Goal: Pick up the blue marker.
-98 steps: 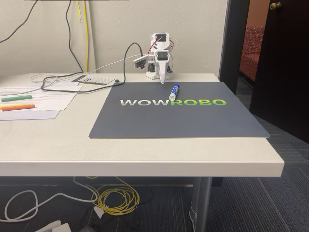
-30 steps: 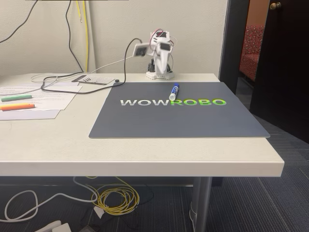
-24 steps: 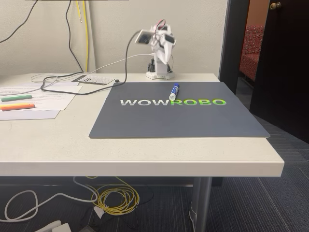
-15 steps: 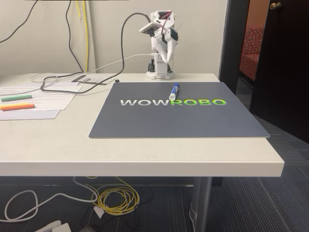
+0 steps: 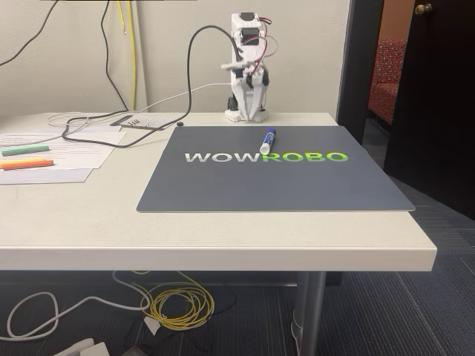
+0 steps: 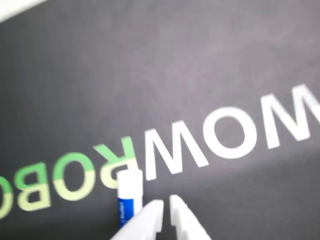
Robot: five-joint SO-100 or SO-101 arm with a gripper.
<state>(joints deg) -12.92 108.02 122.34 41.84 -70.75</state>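
While the fingers (image 6: 166, 206) look nearly closed and empty, the blue marker (image 6: 129, 197) lies on the mat (image 5: 297, 185).

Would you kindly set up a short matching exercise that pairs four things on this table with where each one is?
Things:
1. short blue-capped white marker
2. green highlighter
3. white robot claw
4. dark grey rectangular mat

Places:
A. on the papers at the left in the fixed view
B. fingertips nearly together, beside the marker's end in the wrist view
C. lying across the mat's printed lettering
D. flat on the white tabletop

Pairs: 1-C, 2-A, 3-B, 4-D
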